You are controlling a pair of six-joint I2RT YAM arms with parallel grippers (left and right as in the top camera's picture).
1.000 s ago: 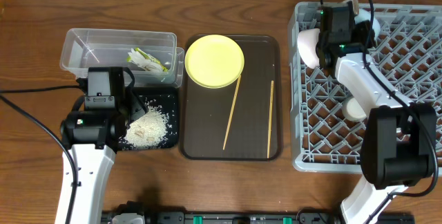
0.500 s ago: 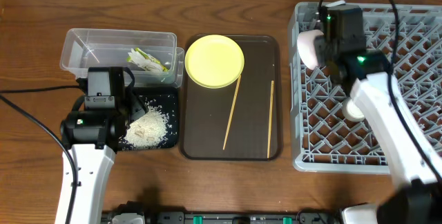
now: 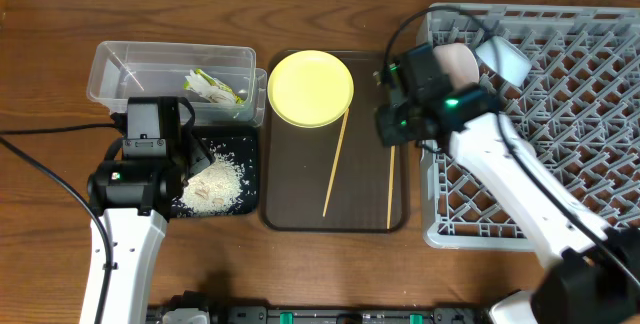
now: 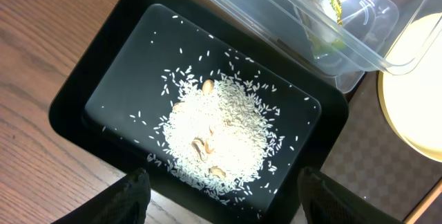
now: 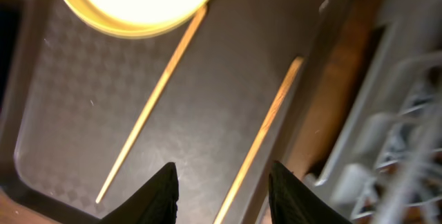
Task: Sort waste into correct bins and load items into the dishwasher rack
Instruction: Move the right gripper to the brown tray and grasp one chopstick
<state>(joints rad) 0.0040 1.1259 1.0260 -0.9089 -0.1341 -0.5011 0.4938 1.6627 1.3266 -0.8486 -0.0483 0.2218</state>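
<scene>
Left arm (image 3: 128, 186) and right arm (image 3: 497, 161) hover, jaws apart

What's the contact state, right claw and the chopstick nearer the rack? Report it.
Apart. The right wrist view shows the right claw open, that chopstick running between its fingers with bare tray on both sides.

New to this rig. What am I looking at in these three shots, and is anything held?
Two robot arms at a table. The wide picture is from a camera overhead; the close-ups are from a camera on each wrist. The left arm's two fingers stand open above a black tray of rice, beside a clear tub holding a wrapper. The right arm's two fingers stand open above a brown tray with a yellow plate and two chopsticks. The grey rack at the right holds pale cups. Nothing is held.
</scene>
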